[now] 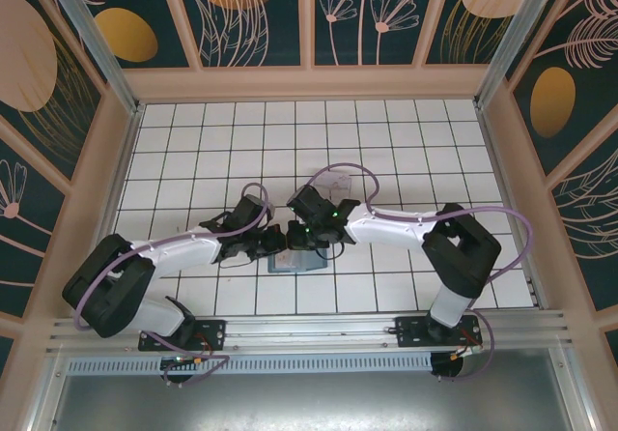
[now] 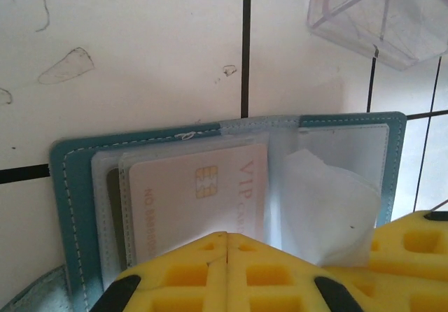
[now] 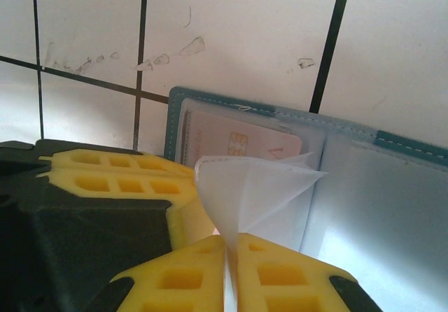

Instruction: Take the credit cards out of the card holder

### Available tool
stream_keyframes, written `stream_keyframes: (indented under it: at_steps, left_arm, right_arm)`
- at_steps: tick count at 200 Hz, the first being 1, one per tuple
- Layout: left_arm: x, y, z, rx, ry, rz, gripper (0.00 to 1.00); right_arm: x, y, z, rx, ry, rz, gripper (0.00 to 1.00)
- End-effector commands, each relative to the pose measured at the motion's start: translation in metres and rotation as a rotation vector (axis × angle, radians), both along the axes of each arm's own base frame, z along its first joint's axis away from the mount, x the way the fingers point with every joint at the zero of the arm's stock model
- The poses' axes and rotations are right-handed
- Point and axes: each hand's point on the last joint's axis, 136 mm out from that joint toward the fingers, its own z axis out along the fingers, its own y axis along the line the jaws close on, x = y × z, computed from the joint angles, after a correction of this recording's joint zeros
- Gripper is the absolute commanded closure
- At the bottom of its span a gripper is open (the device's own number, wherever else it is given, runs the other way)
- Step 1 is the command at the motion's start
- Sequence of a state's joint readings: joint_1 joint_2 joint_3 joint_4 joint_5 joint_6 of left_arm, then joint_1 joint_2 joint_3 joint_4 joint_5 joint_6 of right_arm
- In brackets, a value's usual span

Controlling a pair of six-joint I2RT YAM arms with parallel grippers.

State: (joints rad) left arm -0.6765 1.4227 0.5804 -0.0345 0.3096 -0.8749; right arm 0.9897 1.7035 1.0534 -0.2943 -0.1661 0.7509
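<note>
- White tiled table [image 1: 193, 141], boxed in by teal flower-patterned walls; bare tile on every side of the work.
- At mid-table, under both wrists: card holder [image 2: 70, 186], lying open and flat, teal rim outward, clear pockets facing up.
- In the left pocket: pale credit card [image 2: 196, 193] with a chip, not yet out; behind it a dark sliver [image 2: 114, 207], probably the second card.
- Left gripper [image 2: 227, 245]: closed tight over the middle of the holder; pinching card, pocket or nothing, cannot tell.
- Right gripper [image 3: 229, 252]: clamped on a clear sleeve flap [image 3: 252, 182], raised into a peak beside the spine.
- Step in hand, by judgement: spreading the pocket and getting a first hold on the pale card.
- Next: slide the card out through the pocket's open side, flat and straight, with the holder pinned down; no twisting against the stitched rim.
- Tightest spot: both grippers nearly touching over the holder.
- Clear tray [image 2: 385, 18] just beyond the holder's far corner; best kept out of the pull path.
</note>
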Motion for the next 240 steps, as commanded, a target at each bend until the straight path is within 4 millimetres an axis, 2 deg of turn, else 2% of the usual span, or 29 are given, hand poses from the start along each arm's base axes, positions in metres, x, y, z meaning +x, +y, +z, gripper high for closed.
stream_keyframes:
  at_steps: [1, 42, 79, 126, 161, 202, 240]
  left_arm:
    - [-0.004, -0.009, -0.002, -0.036, 0.022, -0.016, 0.92]
    - [-0.006, -0.015, 0.000, -0.043, 0.025, -0.036, 0.93]
    - [-0.005, -0.022, 0.006, -0.051, 0.018, -0.052, 0.93]
    - [-0.006, -0.037, 0.008, -0.051, 0.016, -0.089, 0.92]
    - [-0.008, -0.054, 0.002, -0.051, 0.029, -0.127, 0.92]
    - [-0.009, -0.071, -0.002, -0.058, 0.037, -0.159, 0.92]
    - [-0.007, -0.074, -0.007, -0.050, 0.046, -0.166, 0.92]
  right_arm:
    - [0.000, -0.005, 0.010, 0.015, -0.014, -0.022, 0.86]
    - [0.003, -0.017, 0.020, -0.013, -0.048, -0.049, 0.72]
    - [0.011, -0.037, 0.035, -0.038, -0.103, -0.109, 0.66]
    - [0.023, -0.061, 0.054, 0.005, -0.141, -0.196, 0.64]
    - [0.026, -0.073, 0.058, 0.014, -0.153, -0.227, 0.64]
    - [0.025, -0.077, 0.056, 0.015, -0.148, -0.237, 0.64]
    - [0.024, -0.078, 0.054, 0.019, -0.143, -0.234, 0.64]
